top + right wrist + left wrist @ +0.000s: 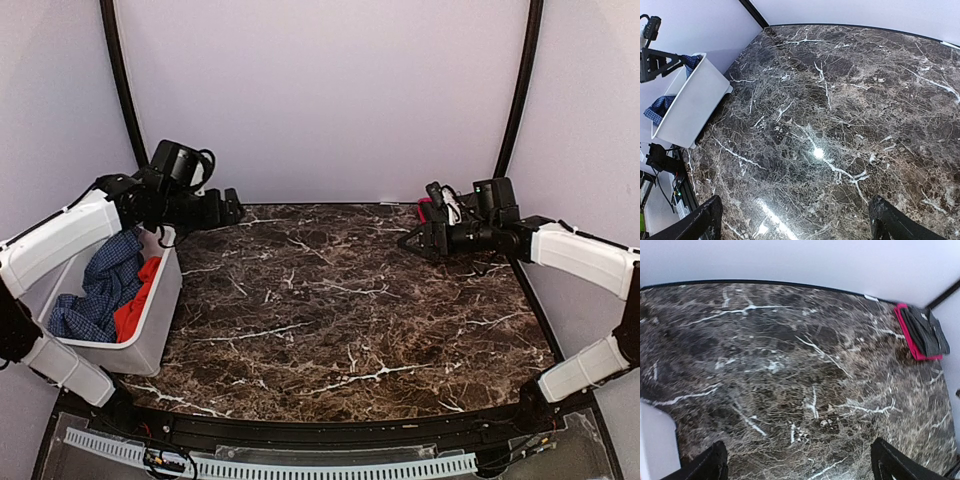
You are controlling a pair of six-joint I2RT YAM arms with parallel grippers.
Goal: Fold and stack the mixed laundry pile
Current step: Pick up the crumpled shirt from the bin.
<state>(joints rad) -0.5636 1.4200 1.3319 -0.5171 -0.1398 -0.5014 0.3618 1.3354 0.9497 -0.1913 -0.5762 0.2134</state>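
Noting blue-checked shirt point(100, 290) bunched against orange-red shirt point(135, 305), both lying inside white basket point(155, 330) at left edge of marble table point(340, 300). Finding left gripper point(232, 208) hovering just past the basket's far end, jaws spread wide, gripping nothing. Finding right gripper point(410, 241) hanging over the table's far right side, likewise spread wide and empty.

Part of the checked shirt point(105, 285) under the left arm point(60, 240), orange-red shirt point(135, 305) mostly buried in the basket point(150, 340), pink-edged folded cloth point(423, 209) largely behind the right arm point(575, 255), left pincer point(799, 462) and right pincer point(795, 217) cut to fingertip stubs by the bottom edge
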